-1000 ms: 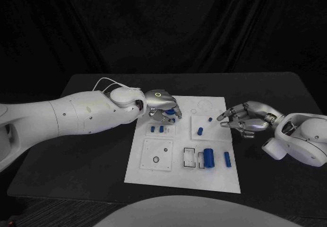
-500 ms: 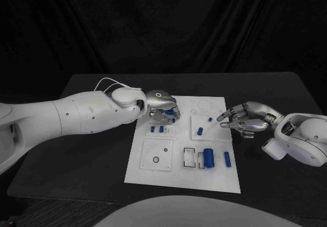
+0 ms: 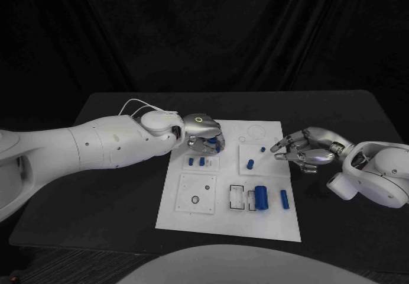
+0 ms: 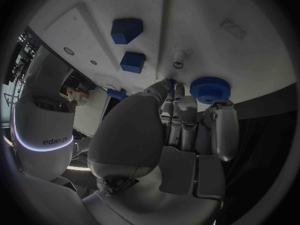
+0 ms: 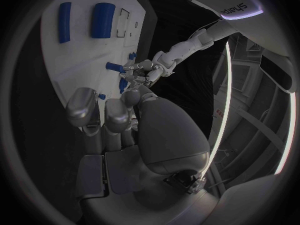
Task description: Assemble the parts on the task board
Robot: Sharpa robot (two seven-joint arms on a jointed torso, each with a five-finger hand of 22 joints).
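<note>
task board point(image 3: 223, 204), a long white plate, lies in the middle of the black bench point(image 3: 111, 195). small blue parts sit on it. two little blue blocks point(image 3: 196, 161) lie side by side near the far left of the board. one small blue peg point(image 3: 250, 164) lies near the middle. a fat blue roller point(image 3: 262, 197) and a thin blue bar point(image 3: 283, 200) lie side by side near the right edge, closer to the robot.

the left hand point(image 3: 203, 135) is over the far left corner of the board. its fingers are closing around another small blue peg, beside a round blue knob point(image 4: 210, 90) with a ridged edge that sits on the white plate. in the left wrist view the two blue blocks show on the board past the fingertips.

the right hand point(image 3: 302, 150) hangs at the right edge of the board, beside the small peg. its fingers are bent and a bit apart, and it holds nothing. a tiny blue piece point(image 3: 263, 148) sits on the board just by its fingertips. i cannot tell if they touch it.
</note>
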